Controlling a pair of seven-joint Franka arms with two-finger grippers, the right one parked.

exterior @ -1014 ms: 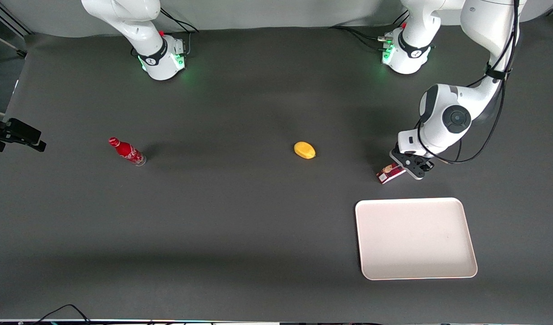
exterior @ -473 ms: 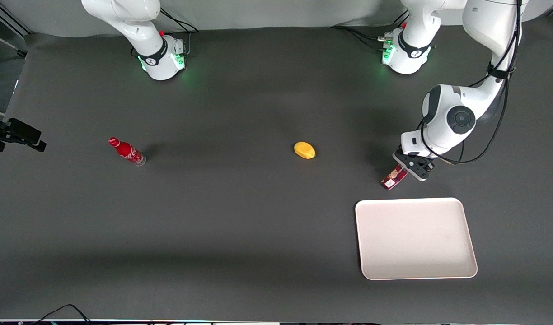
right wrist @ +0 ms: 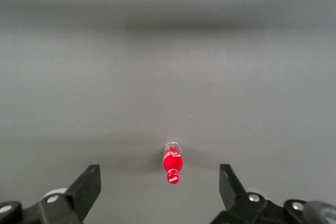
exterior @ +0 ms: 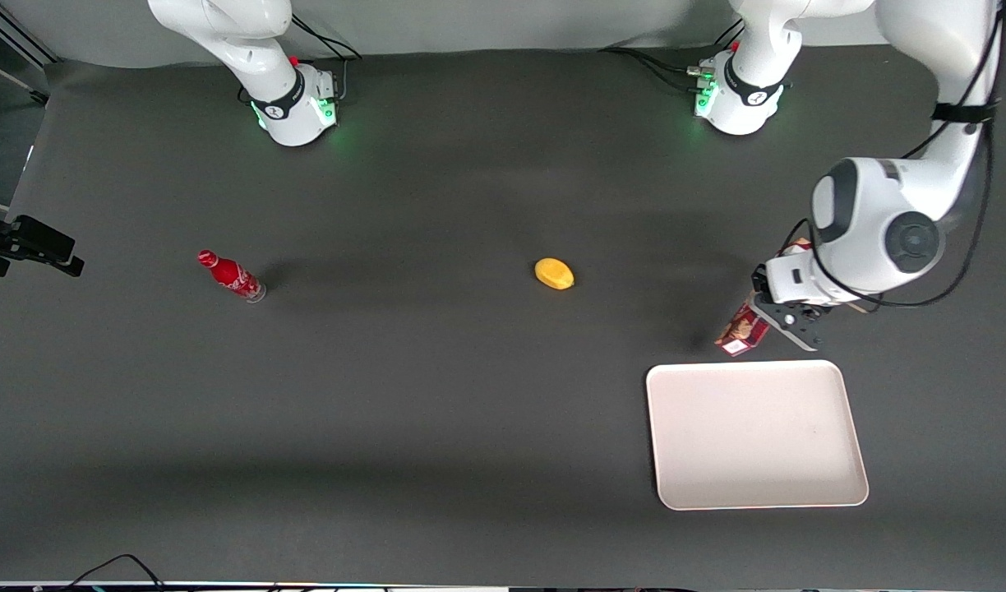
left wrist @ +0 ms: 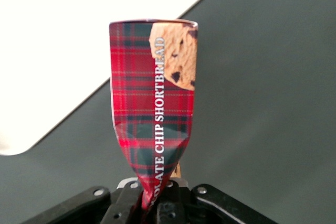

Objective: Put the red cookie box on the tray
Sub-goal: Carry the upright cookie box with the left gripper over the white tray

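My left gripper [exterior: 778,316] is shut on the middle of the red cookie box [exterior: 741,331], which hangs lifted above the mat and tilts down toward the tray. In the left wrist view the tartan red cookie box [left wrist: 155,108] is squeezed flat where the gripper [left wrist: 153,200] pinches it, with its cookie print at one end. The off-white tray [exterior: 754,433] lies on the mat just nearer the front camera than the box. A corner of the tray [left wrist: 68,40] shows under the box.
A yellow fruit-like object [exterior: 554,274] lies mid-table. A small red bottle [exterior: 230,276] lies toward the parked arm's end; the same red bottle [right wrist: 172,165] shows in the right wrist view. Both arm bases stand at the table's back edge.
The gripper has lifted the box off the mat and carried it toward the tray and the working arm's end. The box has turned from lying flat to hanging tilted.
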